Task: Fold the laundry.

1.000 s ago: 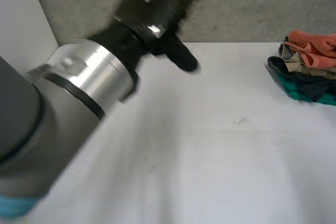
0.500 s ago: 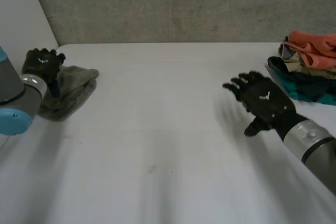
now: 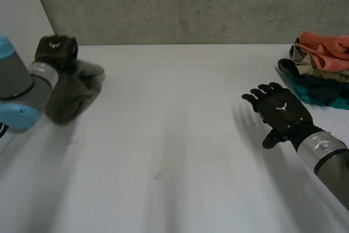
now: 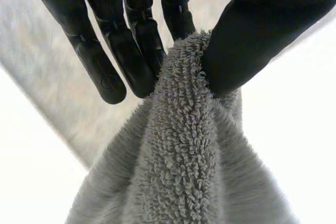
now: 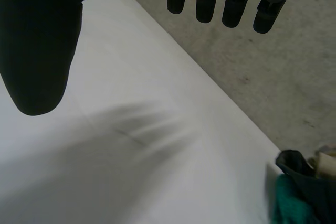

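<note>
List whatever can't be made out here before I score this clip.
- Grey terry towel: head view, blurred and partly behind the left arm; its fold state is unreadable. Left wrist view: its lower part runs past the edge.
- Left hand: blurred in the head view; its pinch on the towel reads in the left wrist view.
- Pile of orange, beige, dark and teal laundry: cut by the head view's edge; piece count unclear.

text: none legible | labels: none | numbers: none | signs: none
</note>
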`<state>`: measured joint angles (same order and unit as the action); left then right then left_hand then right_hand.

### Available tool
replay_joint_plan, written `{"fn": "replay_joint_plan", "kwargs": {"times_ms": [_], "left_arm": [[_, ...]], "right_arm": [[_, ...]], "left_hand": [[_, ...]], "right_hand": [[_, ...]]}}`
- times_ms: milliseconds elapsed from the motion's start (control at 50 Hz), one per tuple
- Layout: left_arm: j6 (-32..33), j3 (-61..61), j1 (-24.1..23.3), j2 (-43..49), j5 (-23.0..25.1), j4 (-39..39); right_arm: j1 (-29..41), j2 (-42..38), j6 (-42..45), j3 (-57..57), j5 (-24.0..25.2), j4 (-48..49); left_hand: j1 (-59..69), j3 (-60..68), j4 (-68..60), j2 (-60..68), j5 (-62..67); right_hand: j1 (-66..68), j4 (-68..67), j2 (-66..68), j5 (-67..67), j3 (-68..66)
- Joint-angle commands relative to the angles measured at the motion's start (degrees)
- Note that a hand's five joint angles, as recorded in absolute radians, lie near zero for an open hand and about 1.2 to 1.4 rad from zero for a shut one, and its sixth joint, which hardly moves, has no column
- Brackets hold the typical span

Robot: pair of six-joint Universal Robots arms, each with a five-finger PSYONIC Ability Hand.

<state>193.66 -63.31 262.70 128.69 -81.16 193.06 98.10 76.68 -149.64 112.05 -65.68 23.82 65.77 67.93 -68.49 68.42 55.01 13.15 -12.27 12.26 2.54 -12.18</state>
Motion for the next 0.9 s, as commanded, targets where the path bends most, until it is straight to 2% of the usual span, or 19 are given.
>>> {"fn": "replay_joint_plan", "kwargs": {"times_ms": [20, 120, 180, 200, 240, 260, 280, 320, 360, 480, 580, 620, 740, 820, 900], "left_arm": [[-17.4, -8.9, -11.4, -15.0, -0.4, -0.2], [-26.5, -11.7, -21.6, -16.1, -1.1, -0.3], [-29.2, -11.5, -25.9, -14.4, -1.7, 0.0], [-30.2, -10.8, -28.6, -12.1, -2.4, 0.2], [-30.4, -9.7, -30.5, -9.2, -3.1, 0.3], [-30.8, -9.0, -31.3, -7.7, -3.7, 0.3], [-30.8, -7.5, -32.2, -4.9, -4.9, 0.2], [-30.0, -6.0, -33.0, -2.9, -5.9, -0.5], [-29.9, -5.8, -33.7, -1.8, -7.0, -0.8], [-29.7, -9.9, -32.5, -6.1, -7.6, -1.1], [-28.3, -18.0, -25.8, -14.6, -7.1, -0.8], [-25.8, -21.7, -23.4, -18.2, -7.0, -0.7], [-14.4, -30.1, -21.3, -21.8, -7.0, -0.9], [-0.9, -37.7, -21.3, -22.4, -6.8, -0.2], [7.2, -40.4, -21.3, -21.6, -6.8, 1.0]], "right_arm": [[-0.2, 0.4, -0.2, -0.6, -4.4, 0.2], [-0.2, 0.7, -0.3, -0.6, -4.6, 0.2], [-0.2, 0.7, -0.4, -0.5, -4.7, 0.2], [-0.2, 0.7, -0.4, -0.5, -4.8, 0.2], [-0.4, 0.7, -0.5, -0.5, -4.9, 0.2], [-0.4, 0.7, -0.5, -0.4, -4.9, 0.2], [-0.4, 0.7, -0.5, -0.4, -4.9, 0.2], [-0.4, 0.7, -0.6, -0.4, -5.0, 0.2], [-0.4, 0.7, -0.7, -0.4, -5.1, 0.2], [-0.4, 0.8, -0.7, -0.3, -5.3, -0.4], [-0.1, 2.3, -1.0, -0.5, -5.4, -2.5], [0.0, 2.9, -1.1, -0.8, -5.4, -4.6], [0.5, 3.4, -5.7, -4.3, -5.2, -16.9], [0.7, 3.3, -9.8, -7.0, -4.0, -24.3], [1.0, 2.0, -11.5, -7.9, -3.3, -25.9]], "left_hand": [[14.2, 12.1, -11.5, 11.6, 15.0], [14.2, 12.1, -11.5, 11.6, 15.0], [14.2, 12.1, -11.5, 11.6, 15.0], [14.2, 12.1, -11.5, 11.6, 15.0], [14.2, 12.1, -11.5, 11.6, 15.0], [10.4, 8.3, -7.7, 7.8, 11.2], [-12.8, -14.9, 15.5, -15.4, -12.0], [-35.3, -37.4, 38.0, -37.9, -34.5], [-44.8, -46.9, 47.5, -47.4, -44.0], [-50.0, -52.2, 52.7, -52.7, -49.2], [-50.2, -52.3, 52.9, -52.8, -49.4], [-49.5, -51.7, 52.2, -52.2, -48.7], [-49.5, -51.7, 52.2, -52.2, -48.7], [-49.3, -51.5, 52.1, -52.0, -48.6], [-48.8, -51.0, 51.6, -51.5, -48.1]], "right_hand": [[-3.2, 2.3, -2.3, -2.5, 2.2], [-3.2, 2.3, -2.3, -2.5, 2.2], [-3.2, 2.3, -2.3, -2.5, 2.2], [-3.2, 2.3, -2.3, -2.5, 2.2], [-3.2, 2.3, -2.3, -2.5, 2.2], [-3.2, 2.3, -2.3, -2.5, 2.2], [-3.2, 2.3, -2.3, -2.5, 2.2], [-3.2, 2.3, -2.3, -2.5, 2.2], [-3.2, 2.3, -2.3, -2.5, 2.2], [-3.2, 2.3, -2.3, -2.5, 2.2], [-3.2, 2.3, -2.3, -2.5, 2.2], [-3.2, 2.3, -2.3, -2.5, 2.2], [-3.2, 2.3, -2.3, -2.5, 2.2], [-3.2, 2.3, -2.3, -2.5, 2.2], [-3.2, 2.3, -2.3, -2.5, 2.2]]}}
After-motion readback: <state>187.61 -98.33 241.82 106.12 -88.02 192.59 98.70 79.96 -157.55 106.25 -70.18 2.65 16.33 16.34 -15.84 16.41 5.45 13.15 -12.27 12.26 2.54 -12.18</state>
